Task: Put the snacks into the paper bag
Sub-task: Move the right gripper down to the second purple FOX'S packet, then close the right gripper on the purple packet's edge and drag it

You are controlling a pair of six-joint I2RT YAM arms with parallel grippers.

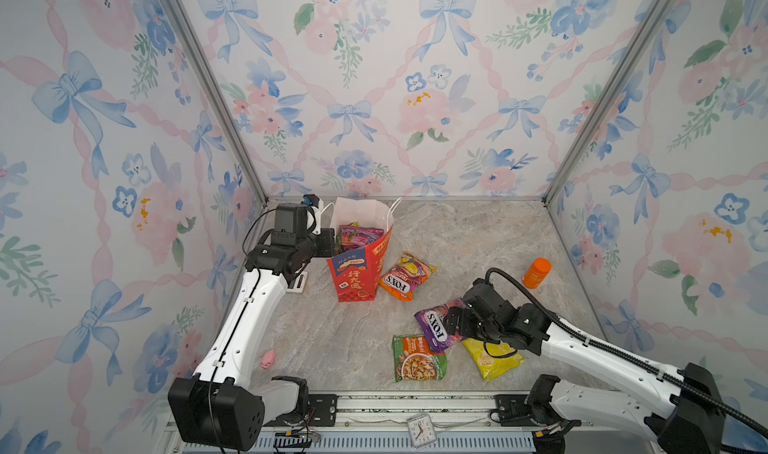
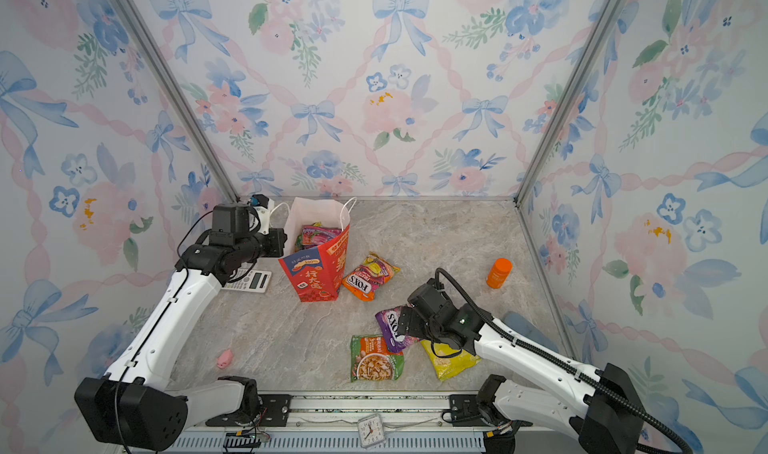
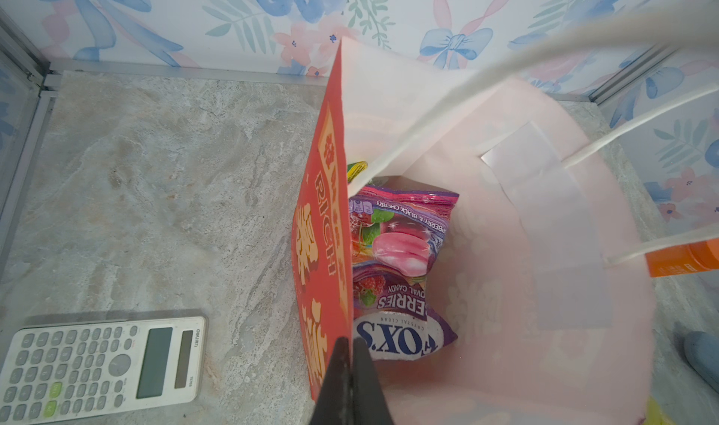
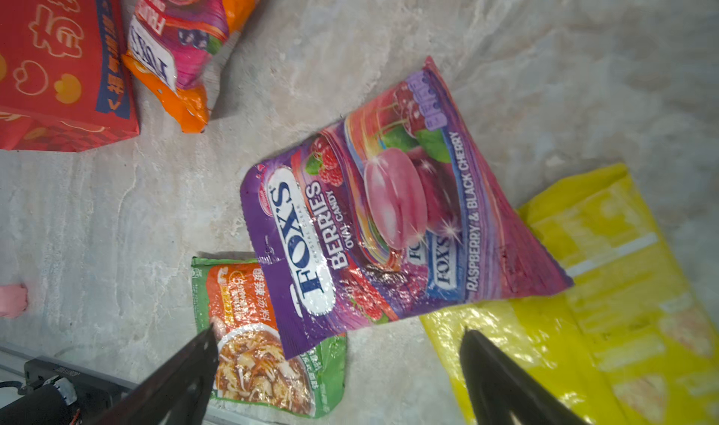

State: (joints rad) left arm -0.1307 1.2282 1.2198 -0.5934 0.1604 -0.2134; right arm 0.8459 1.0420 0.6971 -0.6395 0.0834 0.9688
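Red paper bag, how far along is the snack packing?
Done: at least one purple foil Fox's packet lies inside the tall red paper bag. In hand: the left gripper is shut on the bag's wall; the right gripper hangs open over a second purple Fox's packet. Left: that one plus the orange Fox's packet, green noodle-print packet and yellow packet on the table.

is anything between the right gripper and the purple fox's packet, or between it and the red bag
Nothing between the gripper and the purple packet; the orange one lies between that packet and the red bag. The open right gripper hangs right over the purple foil Fox's packet, with nothing on it. The orange foil Fox's packet lies low beside the red paper bag, below its open mouth.
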